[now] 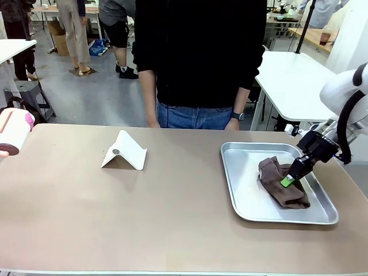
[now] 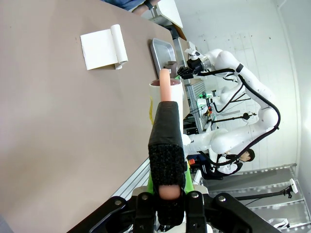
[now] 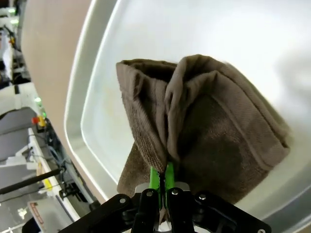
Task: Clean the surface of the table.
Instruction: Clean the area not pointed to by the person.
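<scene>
Large matte tan-brown table spans the front view. A person in a black top stands at its far edge. Shiny silver rectangular metal tray sits on the table's right part. Crumpled brown cloth lies in the tray, with the right gripper pinched tight on a fold. White folded card stands left of centre. At the table's left edge, the left gripper is clamped on the pink handle of a white roller.

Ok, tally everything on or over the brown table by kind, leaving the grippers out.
Metal tray: 1
Brown cloth: 1
White folded card: 1
Pink-and-white roller: 1
Total: 4
</scene>
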